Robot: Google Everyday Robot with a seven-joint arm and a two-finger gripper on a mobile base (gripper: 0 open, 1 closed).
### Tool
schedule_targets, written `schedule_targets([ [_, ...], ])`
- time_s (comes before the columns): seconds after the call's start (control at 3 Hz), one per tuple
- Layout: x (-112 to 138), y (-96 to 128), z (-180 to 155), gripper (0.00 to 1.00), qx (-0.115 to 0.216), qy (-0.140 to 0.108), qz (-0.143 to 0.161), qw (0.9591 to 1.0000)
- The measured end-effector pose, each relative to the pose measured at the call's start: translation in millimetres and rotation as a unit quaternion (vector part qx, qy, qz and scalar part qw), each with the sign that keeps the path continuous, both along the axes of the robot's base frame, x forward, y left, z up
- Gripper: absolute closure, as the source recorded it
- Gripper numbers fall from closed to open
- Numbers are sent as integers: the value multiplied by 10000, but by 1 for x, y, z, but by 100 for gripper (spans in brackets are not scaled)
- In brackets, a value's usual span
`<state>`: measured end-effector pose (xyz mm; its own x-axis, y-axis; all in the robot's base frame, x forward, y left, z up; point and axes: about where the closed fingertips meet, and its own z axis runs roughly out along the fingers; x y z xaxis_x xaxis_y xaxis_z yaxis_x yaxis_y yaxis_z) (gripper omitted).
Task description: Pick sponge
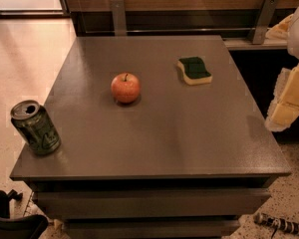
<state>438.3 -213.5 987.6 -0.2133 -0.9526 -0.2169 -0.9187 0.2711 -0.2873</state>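
On the far right of the grey desk (154,148) lies the sponge (194,69), green side up, its long axis running far-left to near-right. An apple (125,87) sits well apart on its left and a green can (35,127) farther off. The pincer (285,111) hangs beyond the desk's right edge; its opening cannot be told.

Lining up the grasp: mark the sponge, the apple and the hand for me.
sponge (195,70): camera view, on its dark green top.
apple (125,87): camera view, middle of its red skin.
hand (283,114): camera view, at the right edge, on its pale lower end.
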Motion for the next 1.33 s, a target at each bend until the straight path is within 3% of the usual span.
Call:
schedule_targets([
  [0.33, 0, 0, 0, 0, 0, -1, 0, 10000],
  [0.67, 14, -8, -3, 0, 270, -76, -217, 9994],
  [1.0, 48, -28, -18, 0, 1057, -247, -792, 9909],
  [1.33, 86, -30, -36, 0, 2039, -531, -1243, 9696],
])
